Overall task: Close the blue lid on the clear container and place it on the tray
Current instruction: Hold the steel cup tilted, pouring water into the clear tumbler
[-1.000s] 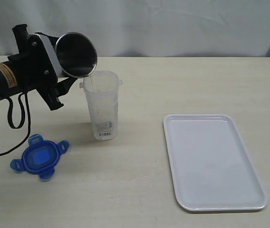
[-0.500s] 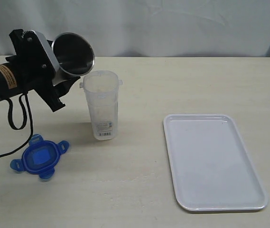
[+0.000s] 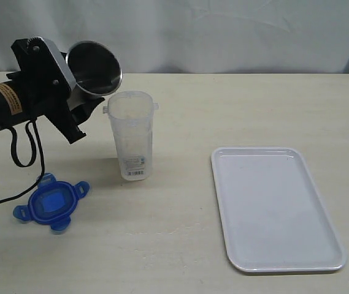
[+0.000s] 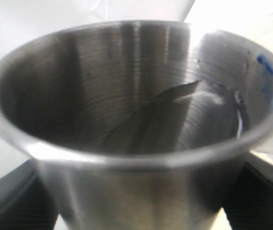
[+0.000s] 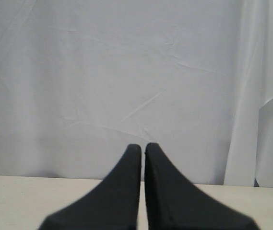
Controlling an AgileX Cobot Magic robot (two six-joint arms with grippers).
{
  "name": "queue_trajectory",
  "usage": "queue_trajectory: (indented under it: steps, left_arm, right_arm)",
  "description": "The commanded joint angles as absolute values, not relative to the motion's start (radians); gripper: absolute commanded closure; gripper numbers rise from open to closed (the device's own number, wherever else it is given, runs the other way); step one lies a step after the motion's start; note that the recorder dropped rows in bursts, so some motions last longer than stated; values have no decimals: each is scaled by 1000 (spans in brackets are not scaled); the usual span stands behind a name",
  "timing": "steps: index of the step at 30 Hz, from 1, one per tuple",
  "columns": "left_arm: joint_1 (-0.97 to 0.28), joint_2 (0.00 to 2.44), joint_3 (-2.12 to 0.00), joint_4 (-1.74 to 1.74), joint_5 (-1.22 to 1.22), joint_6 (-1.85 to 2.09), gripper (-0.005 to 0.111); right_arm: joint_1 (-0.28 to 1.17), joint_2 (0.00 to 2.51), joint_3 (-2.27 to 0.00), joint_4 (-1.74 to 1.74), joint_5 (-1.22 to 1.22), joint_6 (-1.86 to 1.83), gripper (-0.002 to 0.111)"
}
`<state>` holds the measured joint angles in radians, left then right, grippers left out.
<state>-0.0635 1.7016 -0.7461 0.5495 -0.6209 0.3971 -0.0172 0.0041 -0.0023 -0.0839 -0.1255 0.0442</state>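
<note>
The clear container (image 3: 131,135) stands upright and open-topped on the tabletop (image 3: 180,251), left of the middle in the exterior view, with its white barcode label facing the camera near the base. Whether it has anything in it I cannot tell. The blue lid (image 3: 51,203) lies flat on the tabletop nearer the camera and to the left, apart from the container, with its four tabs splayed out. The tray (image 3: 276,208) sits well apart on the right with nothing on it.

Just above and left of the container's rim, the left tool (image 3: 76,92) has its jaws set wide around a steel cup (image 3: 93,68). The cup is tipped so its mouth faces the camera. In the left wrist view the cup's inside shows what looks like a pool of clear liquid. The right tool (image 5: 142,149) is closed with nothing between its tips, and it points at the white cloth backdrop (image 5: 126,72), away from the work.

By my reading the closing step has not begun: the lid is untouched and the left tool is occupied. Next, the cup likely needs setting down clear of the container. A free tool can then take the lid by an edge and seat it squarely on the rim, while the tall, narrow container is steadied against tipping
</note>
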Motion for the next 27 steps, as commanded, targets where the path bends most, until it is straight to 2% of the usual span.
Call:
queue_trajectory:
  steps: [1, 27]
  left_arm:
    - [-69, 1684, -751, 536, -691, 475, 107]
    - [-69, 1684, -751, 536, -701, 654, 107]
  right_arm:
    - [-20, 0, 0, -82, -129, 49, 104]
    - [-20, 0, 0, -82, -129, 49, 104]
